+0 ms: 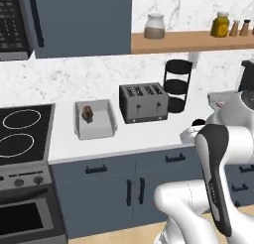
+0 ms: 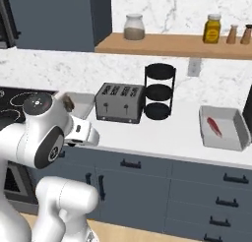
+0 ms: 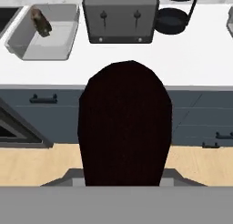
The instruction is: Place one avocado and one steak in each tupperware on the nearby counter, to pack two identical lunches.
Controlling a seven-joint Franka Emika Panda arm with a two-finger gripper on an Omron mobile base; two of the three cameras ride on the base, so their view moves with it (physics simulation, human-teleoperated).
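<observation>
Gripping a near-black, egg-shaped avocado [image 3: 125,123], the two-finger gripper [image 3: 124,184] hangs out in front of the white counter [image 2: 162,133], w/ the fruit over blue-grey drawer fronts and wood floor. Left light grey rectangular tupperware [image 1: 95,120] sits nr the back wall by the silver toaster [image 1: 143,102], brown steak [image 1: 88,114] inside. Right tupperware [image 2: 224,128] holds a red steak [image 2: 214,126]; toaster and black three-tier rack between.
</observation>
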